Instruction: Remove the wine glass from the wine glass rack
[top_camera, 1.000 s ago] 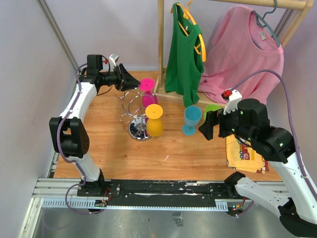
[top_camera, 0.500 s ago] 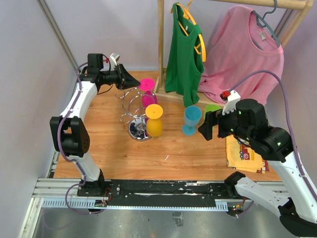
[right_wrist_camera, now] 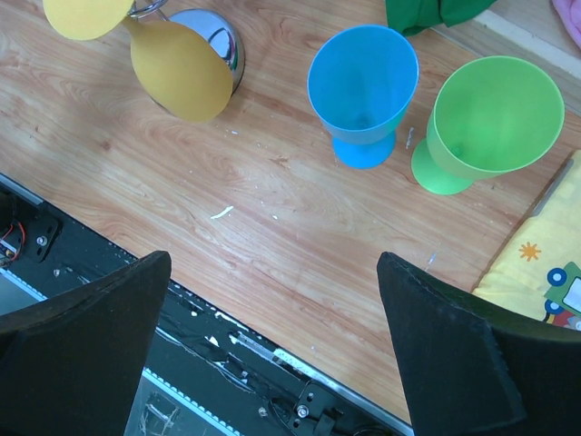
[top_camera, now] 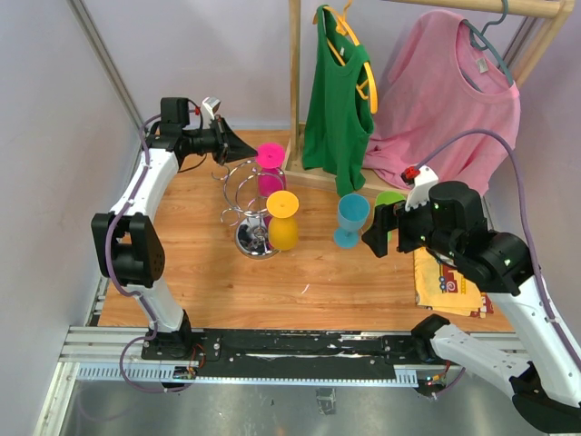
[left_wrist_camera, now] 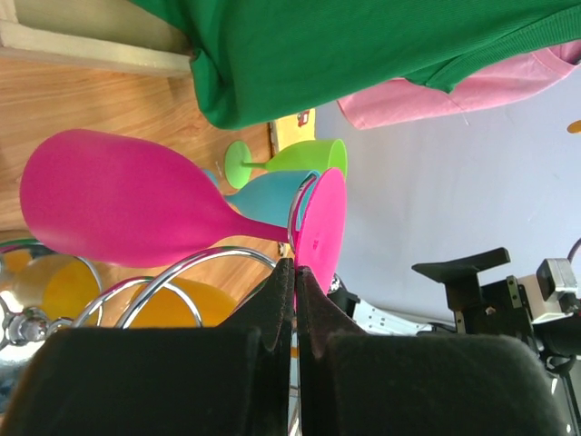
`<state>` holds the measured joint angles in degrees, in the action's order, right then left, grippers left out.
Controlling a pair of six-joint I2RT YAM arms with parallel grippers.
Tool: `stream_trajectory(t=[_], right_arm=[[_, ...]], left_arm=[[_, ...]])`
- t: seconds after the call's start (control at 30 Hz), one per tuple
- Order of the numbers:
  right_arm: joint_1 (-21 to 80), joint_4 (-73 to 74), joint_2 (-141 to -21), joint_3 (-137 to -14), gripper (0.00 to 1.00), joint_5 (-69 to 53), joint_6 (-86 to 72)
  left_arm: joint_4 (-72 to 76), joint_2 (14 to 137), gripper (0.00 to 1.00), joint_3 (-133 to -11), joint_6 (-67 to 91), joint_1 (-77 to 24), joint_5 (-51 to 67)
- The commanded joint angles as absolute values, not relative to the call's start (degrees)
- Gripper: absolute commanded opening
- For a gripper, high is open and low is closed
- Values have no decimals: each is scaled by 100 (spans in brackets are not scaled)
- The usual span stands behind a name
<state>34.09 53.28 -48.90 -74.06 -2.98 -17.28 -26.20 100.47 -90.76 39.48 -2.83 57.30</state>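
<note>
Since a second ago the left gripper [top_camera: 247, 145] has closed; its jaws are now pressed together just beside the round foot of the pink wine glass [left_wrist_camera: 118, 213]. I cannot tell whether they pinch anything. That glass hangs bowl-down on the far side of the wine glass rack [top_camera: 257, 238], a chrome loop crossing its stem. A yellow glass [top_camera: 282, 222] hangs on the near side. A green shirt [top_camera: 338, 109] dangles close behind. The right gripper [right_wrist_camera: 272, 272] hovers, jaws spread, near a blue cup [right_wrist_camera: 363, 86] and a green cup [right_wrist_camera: 495, 118].
</note>
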Motion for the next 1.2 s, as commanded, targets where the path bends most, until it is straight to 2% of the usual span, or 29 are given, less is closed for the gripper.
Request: stream_trajectory(t=[0.0, 1.17], right_arm=[[3439, 5206, -4840, -7303, 98, -264, -1714], [3437, 5178, -4825, -7113, 98, -200, -1709]], left_arm=[[-2388, 10105, 0, -9241, 4201, -316, 5968], [-1121, 10491, 0, -9397, 5327, -325, 6176]])
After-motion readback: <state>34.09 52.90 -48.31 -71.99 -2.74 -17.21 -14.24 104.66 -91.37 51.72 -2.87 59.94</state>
